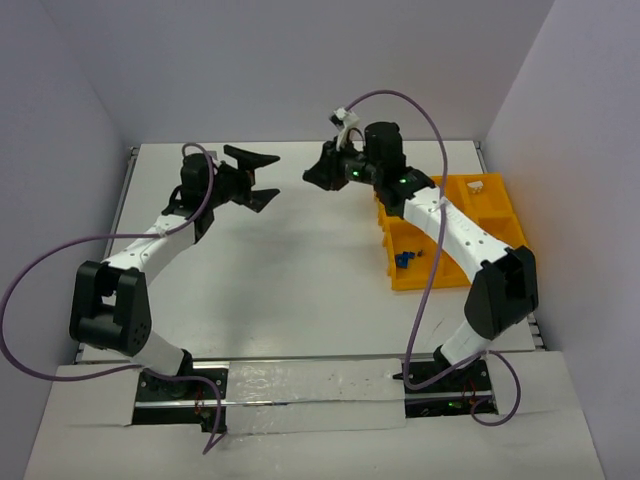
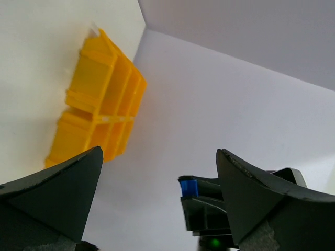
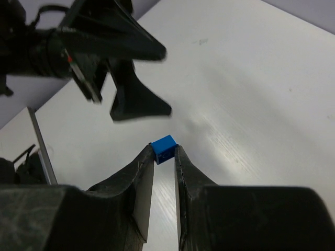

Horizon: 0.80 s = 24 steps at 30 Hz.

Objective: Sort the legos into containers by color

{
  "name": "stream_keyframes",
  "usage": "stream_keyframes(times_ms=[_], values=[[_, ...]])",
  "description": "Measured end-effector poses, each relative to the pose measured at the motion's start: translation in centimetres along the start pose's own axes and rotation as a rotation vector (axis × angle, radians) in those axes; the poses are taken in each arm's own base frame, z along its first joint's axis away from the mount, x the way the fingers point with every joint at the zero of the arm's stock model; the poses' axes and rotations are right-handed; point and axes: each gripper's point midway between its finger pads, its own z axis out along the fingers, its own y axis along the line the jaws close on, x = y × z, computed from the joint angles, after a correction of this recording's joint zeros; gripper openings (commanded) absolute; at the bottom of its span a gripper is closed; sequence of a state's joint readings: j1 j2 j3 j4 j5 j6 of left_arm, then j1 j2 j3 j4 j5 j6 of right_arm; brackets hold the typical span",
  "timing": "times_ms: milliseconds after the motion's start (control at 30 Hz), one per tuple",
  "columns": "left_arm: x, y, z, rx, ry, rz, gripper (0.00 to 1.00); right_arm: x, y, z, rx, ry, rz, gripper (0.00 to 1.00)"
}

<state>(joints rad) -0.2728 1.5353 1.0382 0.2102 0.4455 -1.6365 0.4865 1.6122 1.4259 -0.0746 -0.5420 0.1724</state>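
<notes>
Here the right hand [image 3: 163, 158] pinches a small blue lego [image 3: 164, 148] between its fingertips, clear of the desk [image 3: 251, 104]. Facing it, just beyond the lego, the left hand [image 1: 270, 177] is spread wide and holds nothing. The yellow tray [image 1: 430, 281] sits under the right arm, with blue bits [image 1: 405, 258] in one compartment.

The tray [image 1: 430, 279] is yellow-orange, with small blue pieces [image 1: 404, 259] in a near compartment. The brick [image 3: 164, 149] is bright blue. The left gripper [image 1: 270, 177] and right gripper [image 3: 165, 157] are black, the arms [image 1: 150, 245] white and black, the cables [image 1: 60, 247] purple, the table [image 1: 290, 280] white, and the walls [image 1: 300, 60] pale lilac.
</notes>
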Motion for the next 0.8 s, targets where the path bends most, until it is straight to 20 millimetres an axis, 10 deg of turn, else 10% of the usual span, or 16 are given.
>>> stream_keyframes(times_ms=[233, 467, 633, 800], values=[[-4.4, -0.4, -1.2, -0.073, -0.156, 0.473, 0.99, 3.2, -6.1, -9.6, 0.153, 0.124, -0.006, 0.0], [-5.5, -3.8, -2.7, -0.115, -0.217, 0.947, 0.99, 11.4, -10.3, -18.9, 0.314, 0.412, 0.001, 0.03], [-5.6, -2.5, -3.1, -0.167, -0.178, 1.047, 0.99, 16.5, -10.6, -21.5, 0.323, 0.609, 0.077, 0.14], [-5.6, -1.1, -3.4, -0.213, -0.145, 1.094, 0.99, 19.1, -11.8, -21.7, 0.336, 0.714, 0.133, 0.46]])
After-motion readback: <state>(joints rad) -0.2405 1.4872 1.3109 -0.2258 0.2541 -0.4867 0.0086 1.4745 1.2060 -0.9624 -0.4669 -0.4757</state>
